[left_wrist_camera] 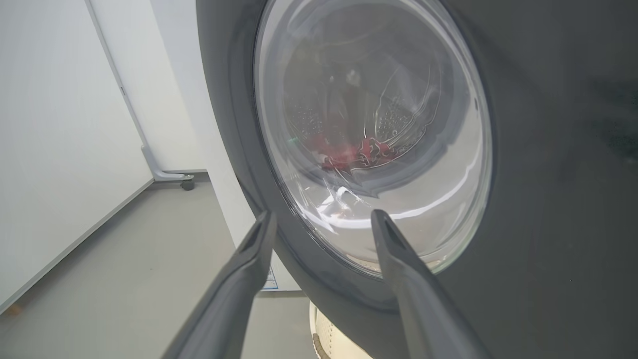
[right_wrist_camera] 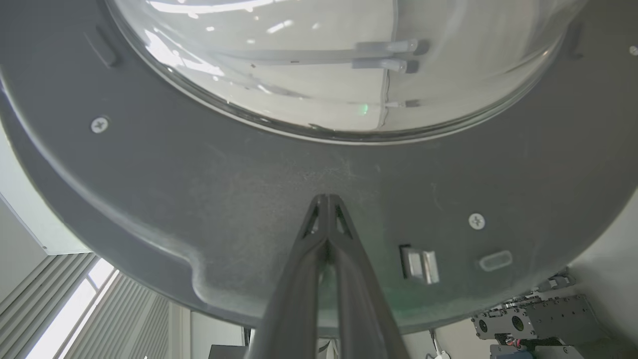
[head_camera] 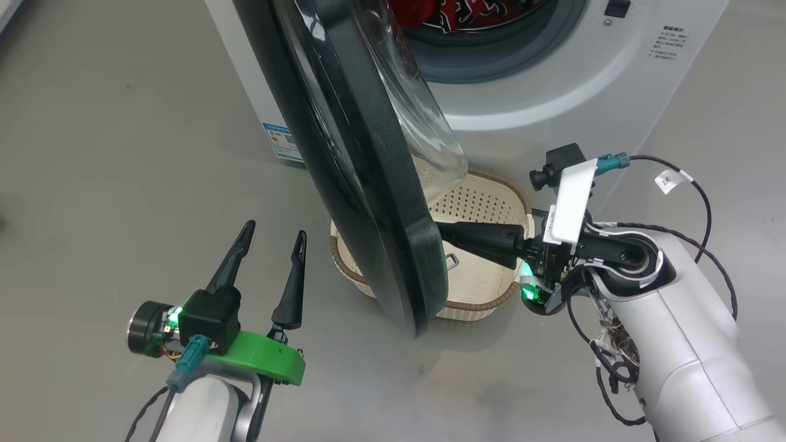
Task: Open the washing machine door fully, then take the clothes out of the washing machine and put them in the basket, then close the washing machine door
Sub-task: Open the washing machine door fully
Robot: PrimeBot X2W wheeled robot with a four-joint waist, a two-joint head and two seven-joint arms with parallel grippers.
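The washing machine (head_camera: 552, 92) stands white on the grey floor (head_camera: 92, 184), beyond both tools. The washing machine door (head_camera: 368, 184) is swung partly open and shows edge-on in the head view, hanging between the two tools, with its clear bowl window bulging toward the right tool's side. The basket (head_camera: 479, 202) sits on the floor against the machine's front, directly under the right tool and partly hidden behind the door's lower edge; nothing lies in the part that shows. The clothes (head_camera: 454, 12) lie red inside the drum, up past the right tool, and show dimly through the glass ahead of the left tool (left_wrist_camera: 359, 152). The right tool (head_camera: 443, 232) has its fingers pressed together with nothing between them, their tips meeting the door's dark inner face just below the window (right_wrist_camera: 326, 199). The left tool (head_camera: 274, 230) is spread wide, pointing at the door's outer face and apart from it (left_wrist_camera: 323, 215)
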